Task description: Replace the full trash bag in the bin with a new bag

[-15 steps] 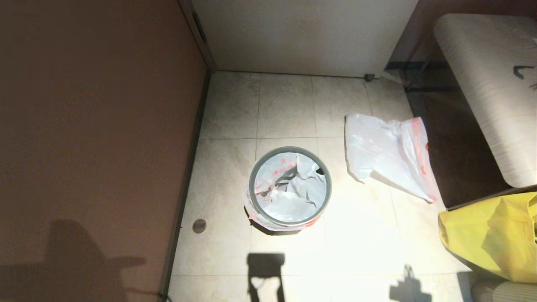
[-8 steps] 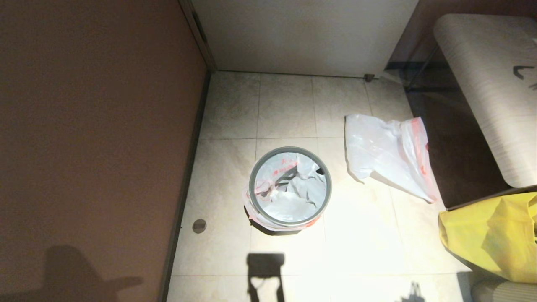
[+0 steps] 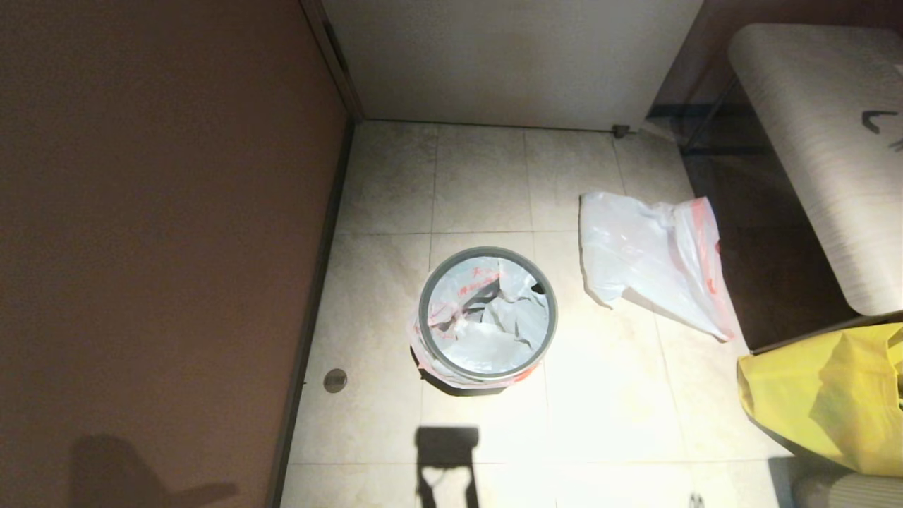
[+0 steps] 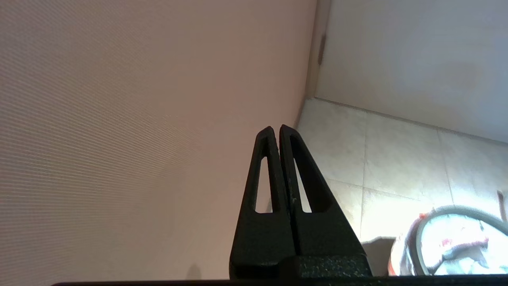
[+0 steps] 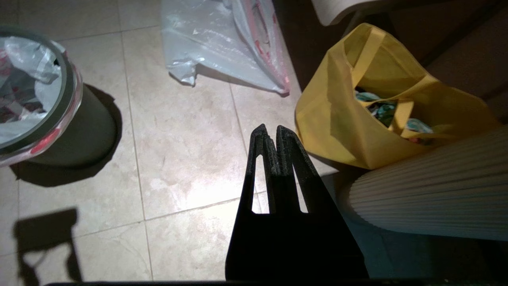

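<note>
Right wrist view: right gripper (image 5: 270, 131) pinched together, empty, above floor; one bin (image 5: 67, 131), one yellow bag (image 5: 337, 119) beside. Left gripper (image 4: 276, 131) too.

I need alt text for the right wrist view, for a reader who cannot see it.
The shut black right gripper hangs over pale floor tiles, holding nothing. Beyond it stand a small round black bin lined with a white plastic bag, a flat white bag with a red-pink edge, and a yellow fabric bag.
</note>
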Robot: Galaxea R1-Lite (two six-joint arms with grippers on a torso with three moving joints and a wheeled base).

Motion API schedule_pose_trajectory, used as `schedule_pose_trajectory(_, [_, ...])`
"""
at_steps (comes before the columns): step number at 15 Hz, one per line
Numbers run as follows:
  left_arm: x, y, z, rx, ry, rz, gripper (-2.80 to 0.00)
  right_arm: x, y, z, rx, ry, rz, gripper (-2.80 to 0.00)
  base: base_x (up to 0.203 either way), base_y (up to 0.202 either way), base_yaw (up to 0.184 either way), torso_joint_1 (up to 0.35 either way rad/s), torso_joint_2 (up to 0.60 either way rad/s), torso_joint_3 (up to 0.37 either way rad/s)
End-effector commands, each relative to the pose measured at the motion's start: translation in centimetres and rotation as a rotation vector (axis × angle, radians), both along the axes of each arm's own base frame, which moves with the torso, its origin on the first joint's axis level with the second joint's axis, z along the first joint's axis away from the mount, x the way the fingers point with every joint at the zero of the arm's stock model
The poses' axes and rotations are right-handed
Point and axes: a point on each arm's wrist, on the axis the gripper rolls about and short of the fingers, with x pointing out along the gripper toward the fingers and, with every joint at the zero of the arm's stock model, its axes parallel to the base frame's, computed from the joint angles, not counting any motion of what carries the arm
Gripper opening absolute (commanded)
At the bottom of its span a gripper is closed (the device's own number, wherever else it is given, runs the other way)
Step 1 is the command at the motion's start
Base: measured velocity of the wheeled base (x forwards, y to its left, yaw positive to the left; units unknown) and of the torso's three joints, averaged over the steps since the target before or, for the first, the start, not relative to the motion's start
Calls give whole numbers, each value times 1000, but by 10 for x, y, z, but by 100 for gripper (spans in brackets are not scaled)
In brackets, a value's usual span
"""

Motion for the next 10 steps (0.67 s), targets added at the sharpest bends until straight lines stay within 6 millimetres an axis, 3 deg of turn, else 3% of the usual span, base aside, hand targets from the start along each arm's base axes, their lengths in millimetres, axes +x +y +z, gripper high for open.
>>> schedule_pose_trajectory(1, [-2,-1,4,24,-12,24,-280,7,1,-15,17,13,34,-280,0,0,0,0,0,0])
schedule_pose_trajectory(3, [0,-4,-1,67,31,-32,-280,8,2,-16,16,16,97,-280,0,0,0,0,0,0])
schedule_pose_trajectory(10, [-9,-9,-50,90,166,-295,-280,12,6,-21,9,-19,281,-280,0,0,0,0,0,0])
